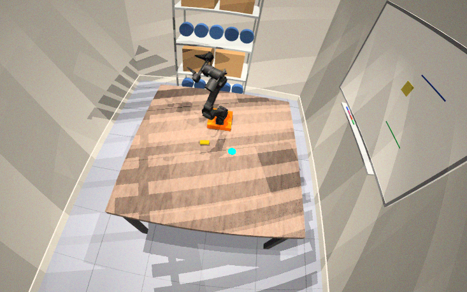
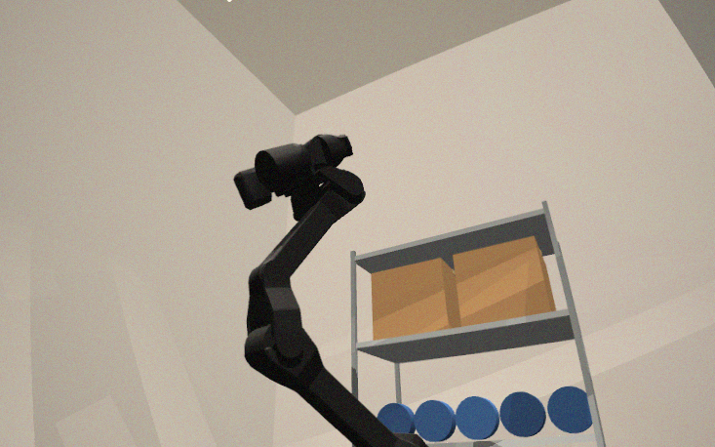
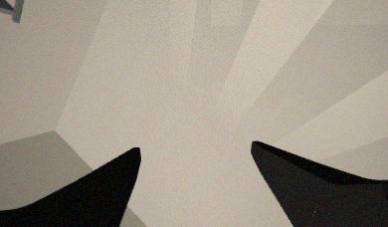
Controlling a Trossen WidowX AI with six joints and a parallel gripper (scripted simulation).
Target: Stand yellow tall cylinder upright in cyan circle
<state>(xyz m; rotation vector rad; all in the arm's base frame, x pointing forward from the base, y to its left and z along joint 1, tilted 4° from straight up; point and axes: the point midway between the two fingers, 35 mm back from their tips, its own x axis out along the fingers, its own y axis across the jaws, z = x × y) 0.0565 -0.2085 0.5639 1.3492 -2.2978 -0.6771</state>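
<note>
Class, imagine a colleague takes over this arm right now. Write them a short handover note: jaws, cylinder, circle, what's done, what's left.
Jaws: open with nothing between them, raised well above the table.
Yellow cylinder: lying on its side on the table, outside the circle, near the arm's orange base.
Cyan circle: on the table, to the right of the cylinder in the top view, with nothing standing in it.
Done: none of the placing; the cylinder is neither gripped nor upright.
Left: grip the cylinder, turn it upright, set it inside the circle, release, withdraw.
</note>
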